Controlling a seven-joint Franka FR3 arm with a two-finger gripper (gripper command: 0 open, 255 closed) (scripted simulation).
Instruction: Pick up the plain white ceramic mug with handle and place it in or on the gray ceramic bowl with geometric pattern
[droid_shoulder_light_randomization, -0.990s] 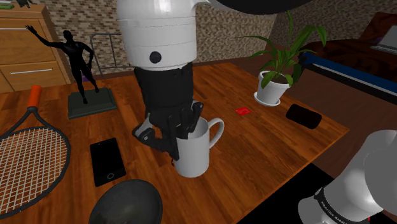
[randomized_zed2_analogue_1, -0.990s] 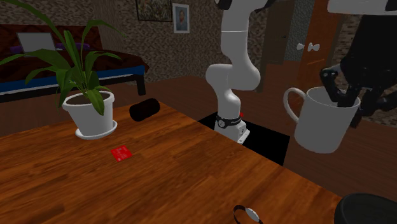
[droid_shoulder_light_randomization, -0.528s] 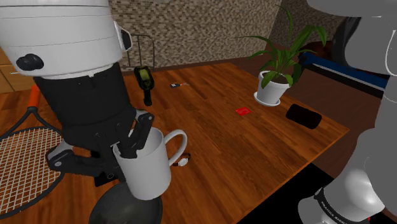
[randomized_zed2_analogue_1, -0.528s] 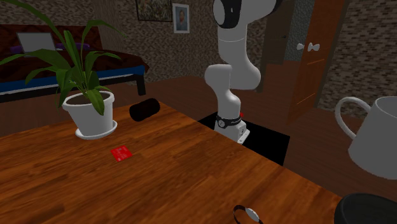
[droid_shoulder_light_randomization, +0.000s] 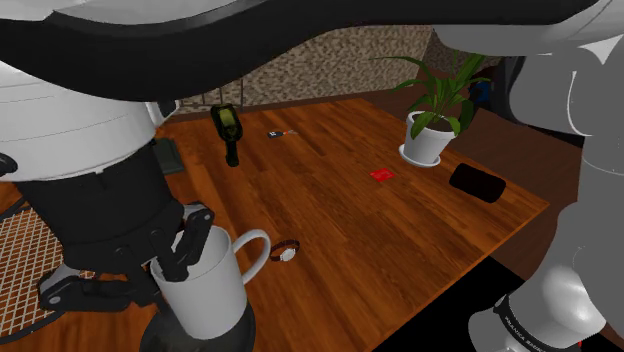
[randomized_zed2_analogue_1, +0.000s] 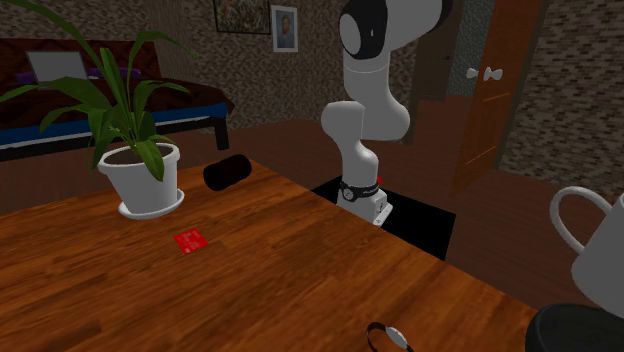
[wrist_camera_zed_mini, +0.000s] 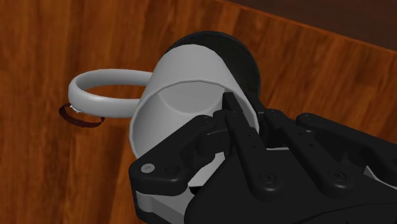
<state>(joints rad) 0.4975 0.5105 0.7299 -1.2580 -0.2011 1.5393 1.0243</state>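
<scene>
Mug (droid_shoulder_light_randomization: 205, 295) lowered over bowl (randomized_zed2_analogue_1: 575, 328) | pincer (wrist_camera_zed_mini: 232, 109) clamps its rim | wrist view: bowl beneath

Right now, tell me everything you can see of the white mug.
The mug is plain glossy white, looks ceramic, is empty and stands near upright. Its loop handle points to the shoulder view's right. The gripper is shut on its wall at the rim, with one finger inside. It hangs right over the dark bowl; I cannot tell whether the two touch.
</scene>
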